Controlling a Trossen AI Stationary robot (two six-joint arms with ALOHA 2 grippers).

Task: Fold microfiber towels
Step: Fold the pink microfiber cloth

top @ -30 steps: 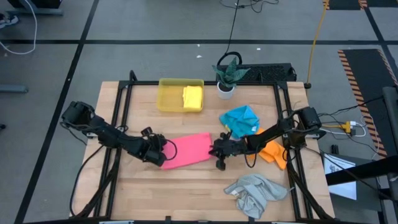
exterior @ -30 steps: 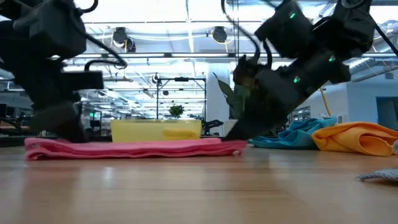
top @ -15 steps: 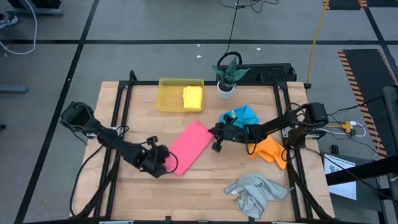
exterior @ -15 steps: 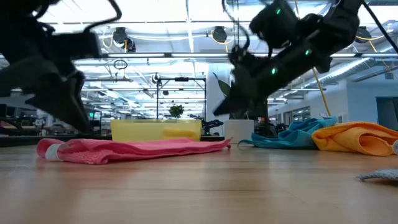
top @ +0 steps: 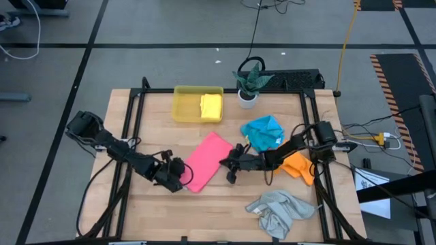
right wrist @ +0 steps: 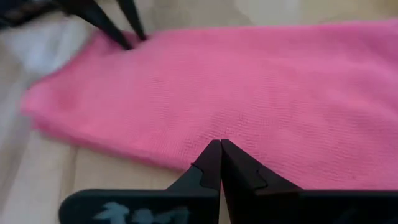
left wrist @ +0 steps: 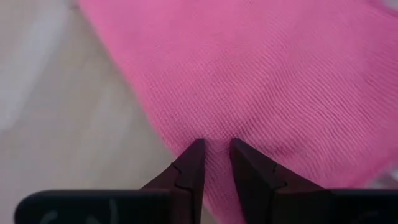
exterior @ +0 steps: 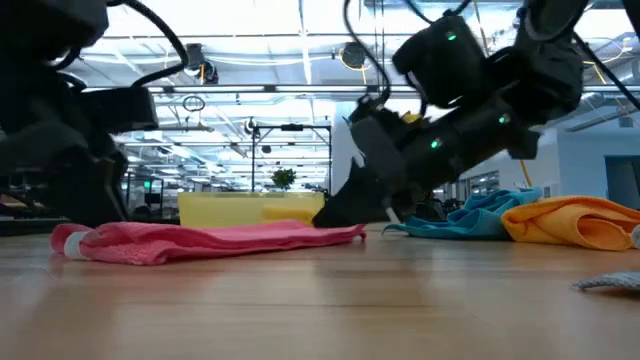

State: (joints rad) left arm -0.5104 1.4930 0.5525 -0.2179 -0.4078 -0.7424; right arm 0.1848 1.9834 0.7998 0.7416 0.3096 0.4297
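Yellow towel [top: 211, 107] folded in tray [top: 185, 103]; pink towel [top: 207, 160] folded, left gripper [top: 182, 178] part open at it; right gripper [top: 230, 170] closed, empty; blue [top: 264, 131], orange [top: 298, 165], grey [top: 279, 209] unfolded.

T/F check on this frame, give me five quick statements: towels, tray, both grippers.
1. The pink towel lies on the table between the two grippers. True.
2. The yellow towel lies in the yellow tray. True.
3. The grey towel is folded flat inside the tray. False: it lies crumpled on the table, at the near edge.
4. The right gripper is wide open. False: its fingers are shut, at the pink towel's edge.
5. The left gripper holds the blue towel. False: its fingers are at the pink towel; the blue one lies by the plant pot.
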